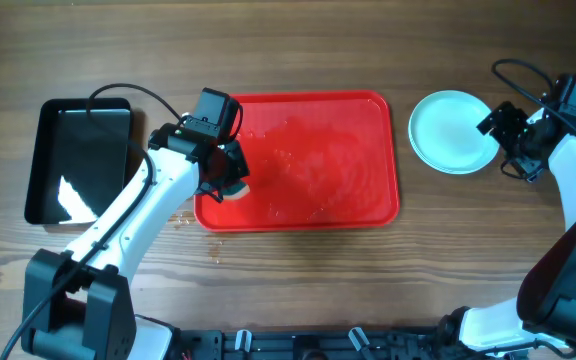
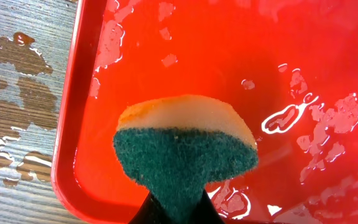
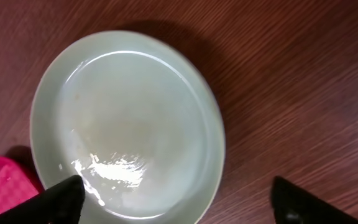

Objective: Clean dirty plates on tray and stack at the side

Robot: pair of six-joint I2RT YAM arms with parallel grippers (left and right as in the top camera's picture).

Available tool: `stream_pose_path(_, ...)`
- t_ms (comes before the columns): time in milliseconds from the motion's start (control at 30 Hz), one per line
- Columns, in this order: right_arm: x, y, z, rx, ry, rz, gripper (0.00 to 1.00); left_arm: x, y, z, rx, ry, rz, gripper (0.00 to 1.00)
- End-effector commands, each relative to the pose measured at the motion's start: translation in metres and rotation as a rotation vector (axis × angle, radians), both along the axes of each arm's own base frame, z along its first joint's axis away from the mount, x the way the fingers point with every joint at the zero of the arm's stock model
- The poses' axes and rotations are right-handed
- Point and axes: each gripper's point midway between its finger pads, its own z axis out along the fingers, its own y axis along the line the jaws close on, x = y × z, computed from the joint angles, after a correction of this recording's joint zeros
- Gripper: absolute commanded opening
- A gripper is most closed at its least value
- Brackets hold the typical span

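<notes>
- Pinched between the tightly closed fingers of the left gripper (image 2: 174, 216), a green-and-yellow sponge (image 2: 185, 149) is sitting over the lower-left corner of the wet red tray (image 1: 368, 150).
- At the upper right of the overhead frame, the plates (image 1: 453, 130) are resting on the table (image 1: 288, 40) beside the tray, seemingly stacked; their count is unclear.
- Just right of them, the right gripper (image 1: 506, 142) is holding its fingers wide apart, gripping nothing.

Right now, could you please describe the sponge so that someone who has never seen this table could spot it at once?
Find the red tray mid-table and go to its near left corner. There the left gripper pinches the sponge over the wet tray floor. It is pale orange foam on a dark green scrub pad, unlike the hard pale plates beyond the tray's right edge.
</notes>
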Motion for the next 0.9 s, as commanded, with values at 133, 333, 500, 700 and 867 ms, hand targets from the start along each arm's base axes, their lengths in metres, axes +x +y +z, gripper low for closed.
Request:
stream_pose_path(133,0.017,0.084,0.054,0.375,-0.219,0.232,0.99,0.003,-0.004,-0.002,-0.007,-0.01,-0.018,0.04)
stream_pose_path(333,0.012,0.166,0.074,0.394,-0.27,0.549,0.99,0.025,-0.008,0.032,0.003,-0.151,-0.181,0.04)
stream_pose_path(500,-0.001,0.218,0.053,0.28,-0.155,0.665,1.0,0.052,0.044,0.055,0.147,-0.25,-0.045,0.04)
stream_pose_path(700,-0.022,0.276,0.043,0.196,-0.107,0.828,1.0,0.063,0.129,0.058,0.22,-0.256,0.182,0.04)
stream_pose_path(867,-0.047,0.323,0.042,0.225,-0.077,0.927,1.0,0.063,0.203,0.061,0.238,-0.276,0.384,0.04)
